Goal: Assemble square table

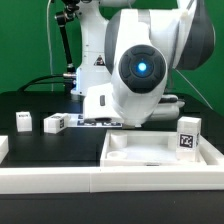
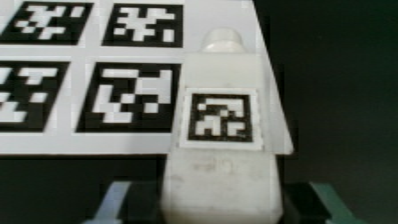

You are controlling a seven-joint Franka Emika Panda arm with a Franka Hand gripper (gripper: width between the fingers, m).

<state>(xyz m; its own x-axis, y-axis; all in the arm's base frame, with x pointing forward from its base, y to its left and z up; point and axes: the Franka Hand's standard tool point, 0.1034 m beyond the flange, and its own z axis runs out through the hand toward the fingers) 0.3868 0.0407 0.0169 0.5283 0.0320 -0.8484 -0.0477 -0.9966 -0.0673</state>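
In the wrist view a white table leg [image 2: 219,150] with a black-and-white tag runs out lengthwise from between my fingers [image 2: 128,200]. My gripper [image 2: 224,212] is shut on its near end and holds it over the marker board [image 2: 89,70]. In the exterior view the arm's body hides the gripper and this leg. The white square table top [image 1: 160,152] lies at the exterior view's lower right. One tagged leg [image 1: 188,135] stands upright at its right corner. Two more legs [image 1: 22,121] [image 1: 54,123] rest on the black table at the left.
Long plain white border rails [image 1: 60,178] run along the front, with a short piece at the far left [image 1: 3,148]. A strip of the marker board [image 1: 95,122] shows behind the arm. The arm's base and cables stand at the back.
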